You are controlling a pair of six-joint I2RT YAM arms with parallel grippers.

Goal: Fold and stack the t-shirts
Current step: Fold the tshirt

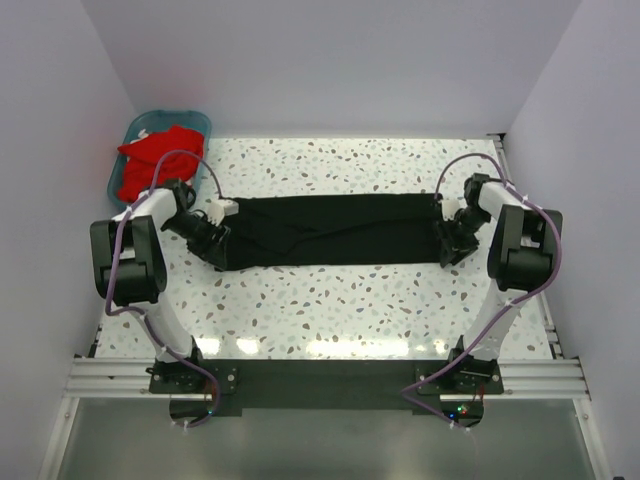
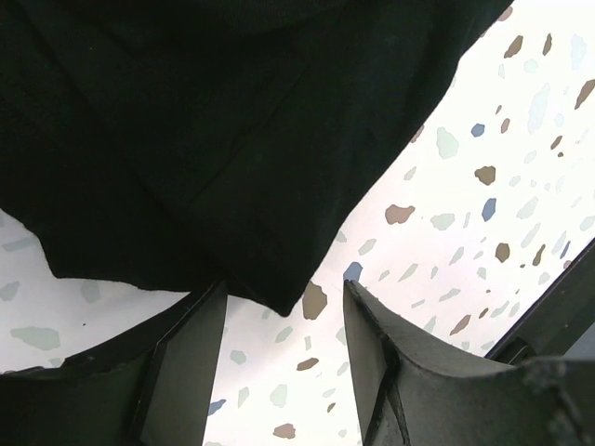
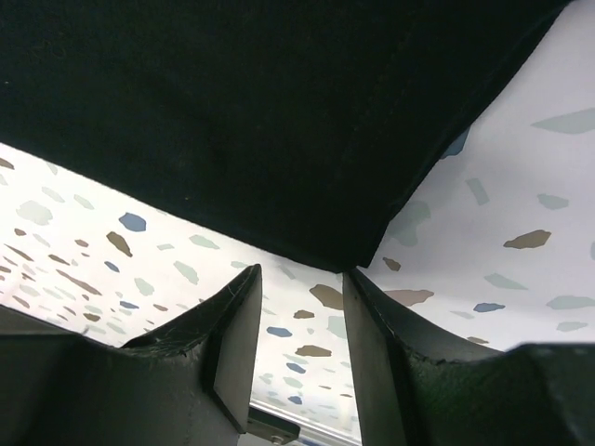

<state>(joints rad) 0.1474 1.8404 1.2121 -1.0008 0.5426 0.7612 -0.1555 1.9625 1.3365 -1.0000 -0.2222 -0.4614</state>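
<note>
Overhead, the black shirt (image 1: 330,232) lies flat on the speckled table (image 1: 350,310) as a long band running left to right, about midway between the near and far edges. The left gripper (image 1: 205,232) sits at the band's left end and the right gripper (image 1: 450,236) at its right end, both low against the cloth. The red shirts (image 1: 158,160) are heaped in a teal basket (image 1: 196,123) at the far left corner, well apart from the black one.

From the left wrist, the two fingers (image 2: 186,362) stand apart with bare table showing between them. A corner of the black shirt reaches just to the mouth of that gap and is not pinched.

From the right wrist, the fingers (image 3: 232,344) are likewise apart. The shirt's hemmed corner lies just ahead of their tips, unclamped, flat on the table.
</note>
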